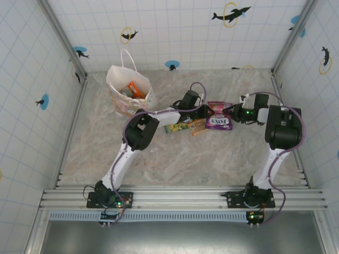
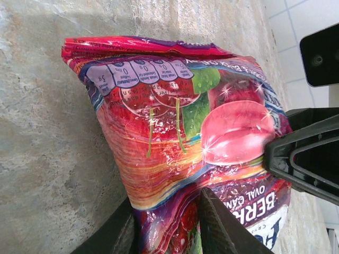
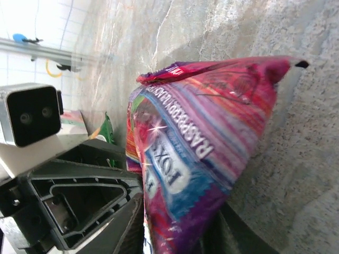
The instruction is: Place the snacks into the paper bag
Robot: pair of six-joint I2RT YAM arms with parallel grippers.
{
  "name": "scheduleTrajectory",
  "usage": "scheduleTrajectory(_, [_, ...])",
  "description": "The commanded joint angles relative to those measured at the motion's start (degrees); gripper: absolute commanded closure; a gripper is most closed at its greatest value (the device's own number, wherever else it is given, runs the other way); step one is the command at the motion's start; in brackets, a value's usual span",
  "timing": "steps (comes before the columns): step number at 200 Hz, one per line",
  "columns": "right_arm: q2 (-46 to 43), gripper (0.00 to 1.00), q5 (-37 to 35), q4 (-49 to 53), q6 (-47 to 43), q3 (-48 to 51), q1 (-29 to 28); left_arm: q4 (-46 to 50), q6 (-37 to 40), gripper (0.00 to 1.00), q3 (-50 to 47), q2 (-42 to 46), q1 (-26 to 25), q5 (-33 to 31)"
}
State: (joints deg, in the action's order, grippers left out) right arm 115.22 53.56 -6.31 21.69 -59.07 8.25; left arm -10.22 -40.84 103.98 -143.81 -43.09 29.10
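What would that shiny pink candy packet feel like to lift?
Probably floppy: the pink packet shows creases and puckers. Its glossy film, full of glare, may be slippery. It bulges, so loose sweets likely shift inside.

White tiled walls (image 1: pixel 175 26), marbled tabletop (image 1: pixel 175 164)

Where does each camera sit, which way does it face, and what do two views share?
Top external: above, behind the robot, looking down on table, paper bag, left arm, right arm.
Left wrist: on left arm, facing pink packet; own fingers below.
Right wrist: on right arm, facing that packet from the opposite side; own fingers below.
Shared: both wrist views show it.
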Motion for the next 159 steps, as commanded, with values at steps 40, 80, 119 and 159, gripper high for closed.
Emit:
scheduleTrajectory(40, [-6.81, 0.83, -0.62, -4.39, 1.81, 3.52, -1.07, 2.69, 1.84, 0.68, 0.25, 3.33, -0.41, -1.27])
scheduleTrajectory(80, [-13.61, 0.90, -5.18, -4.85, 2.14, 6.53, -1.03, 4.46, 4.03, 0.65, -5.17, 13.85, -0.41, -3.11])
scheduleTrajectory(119, [-21.51, 0.95, -9.29, -6.28, 3.81, 8.79, -2.55, 4.38, 5.89, 0.62, -16.92, 27.35, -0.43, -4.20])
scheduleTrajectory(159, [-30.71, 0.95, -16.49, -6.52, 5.29, 9.25, -7.80, 5.56, 6.98, 0.61, -31.03, 42.12, -0.63, -5.42])
